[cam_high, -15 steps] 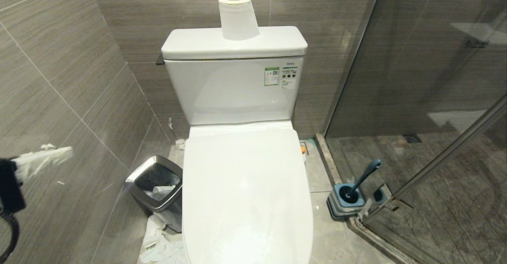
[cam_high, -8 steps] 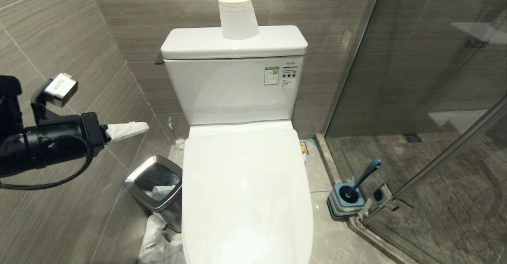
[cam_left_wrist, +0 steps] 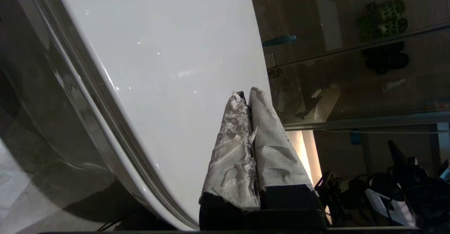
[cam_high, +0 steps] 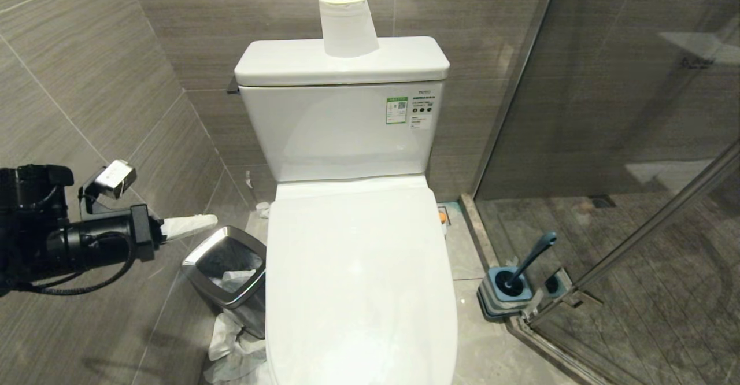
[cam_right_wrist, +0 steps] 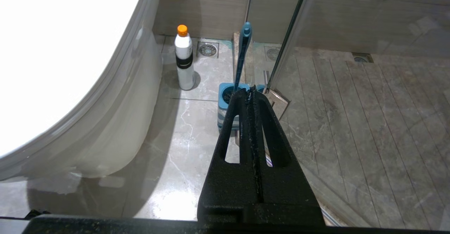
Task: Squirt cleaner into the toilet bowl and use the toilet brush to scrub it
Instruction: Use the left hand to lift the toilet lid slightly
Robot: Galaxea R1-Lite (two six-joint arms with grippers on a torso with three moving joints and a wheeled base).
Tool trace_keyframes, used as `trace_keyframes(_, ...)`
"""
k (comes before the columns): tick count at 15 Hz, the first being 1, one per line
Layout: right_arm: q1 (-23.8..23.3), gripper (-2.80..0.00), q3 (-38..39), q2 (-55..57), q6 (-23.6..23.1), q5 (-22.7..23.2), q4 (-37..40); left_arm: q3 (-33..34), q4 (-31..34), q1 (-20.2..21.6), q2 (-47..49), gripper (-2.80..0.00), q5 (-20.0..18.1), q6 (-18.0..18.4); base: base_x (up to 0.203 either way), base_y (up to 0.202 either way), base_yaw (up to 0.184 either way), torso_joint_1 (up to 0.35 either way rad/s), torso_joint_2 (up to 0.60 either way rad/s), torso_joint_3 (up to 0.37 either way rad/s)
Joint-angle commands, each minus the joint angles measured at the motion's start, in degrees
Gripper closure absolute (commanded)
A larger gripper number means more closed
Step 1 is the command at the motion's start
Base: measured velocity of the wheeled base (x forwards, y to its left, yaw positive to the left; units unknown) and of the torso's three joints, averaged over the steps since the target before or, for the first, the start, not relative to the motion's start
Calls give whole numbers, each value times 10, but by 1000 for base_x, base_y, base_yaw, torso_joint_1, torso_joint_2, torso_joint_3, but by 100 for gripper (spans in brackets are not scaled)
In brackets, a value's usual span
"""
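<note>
The bowl is hidden under the shut white lid (cam_high: 358, 281) of the toilet. The brush (cam_high: 532, 258) stands in its holder (cam_high: 503, 295) on the floor to the toilet's right, by the glass shower door (cam_high: 636, 142). A white bottle (cam_right_wrist: 184, 62) with an orange cap stands between toilet and holder. The left gripper (cam_high: 196, 222), its 2 fingers wrapped in white and pressed together on nothing, hangs level above the steel bin (cam_high: 228, 272), left of the lid. The right gripper (cam_right_wrist: 250, 94), clenched and empty, points toward the holder from a distance. 1 paper roll (cam_high: 347, 23) sits on the tank (cam_high: 341, 119).
</note>
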Motion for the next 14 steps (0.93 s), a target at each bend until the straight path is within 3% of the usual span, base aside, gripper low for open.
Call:
trace_keyframes(1,0,0,0,1,0,0,0,5,-2,-7,4,0,1,0,0,0,0,0,0,0)
trace_keyframes(3,0,0,0,1,0,0,0,11,-13,-12,1,0,18,1,0,0,0,0,0,0)
trace_keyframes(14,0,0,0,1,0,0,0,12,-45,-22,52,0,24,-1,0,0,0,0,1,-13)
